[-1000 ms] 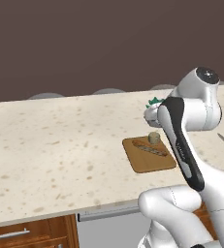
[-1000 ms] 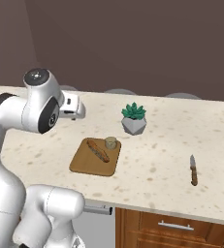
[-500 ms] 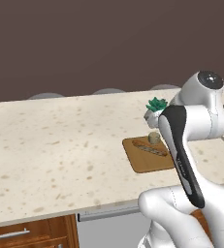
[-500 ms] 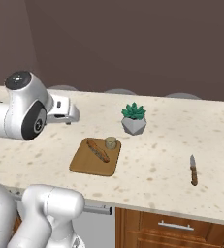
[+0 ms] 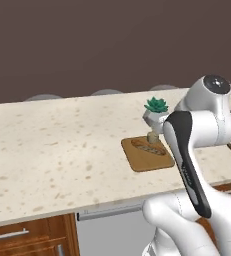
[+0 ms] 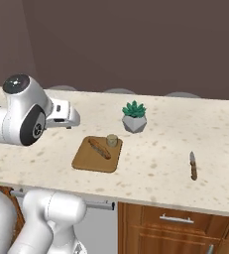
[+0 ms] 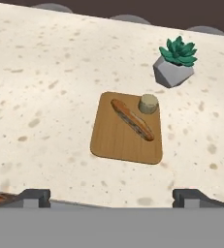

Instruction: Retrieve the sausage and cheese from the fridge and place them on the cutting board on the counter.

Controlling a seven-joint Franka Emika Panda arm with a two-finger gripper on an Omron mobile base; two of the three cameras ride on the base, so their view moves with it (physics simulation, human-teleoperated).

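Note:
The brown cutting board (image 7: 125, 130) lies flat on the beige counter (image 7: 45, 72). On it rests the long reddish-brown sausage (image 7: 132, 119), lying diagonally, with the small pale round cheese (image 7: 148, 103) upright at its far corner. Board (image 6: 97, 155), sausage (image 6: 99, 148) and cheese (image 6: 112, 141) appear in the right base view too; in the left base view my arm hides part of the cheese (image 5: 151, 137) and the board (image 5: 146, 156). My gripper (image 7: 112, 197) is open and empty, well above and back from the board. The fridge is out of view.
A green succulent in a grey pot (image 6: 134, 117) stands just behind the board. A knife (image 6: 193, 166) lies on the counter to the right. Wooden drawers (image 6: 175, 218) sit below the counter's front edge. A dark wall rises behind.
My arm has drawn back and to the left, away from the board, with the jaws still wide. Sausage and cheese stay put on the board.

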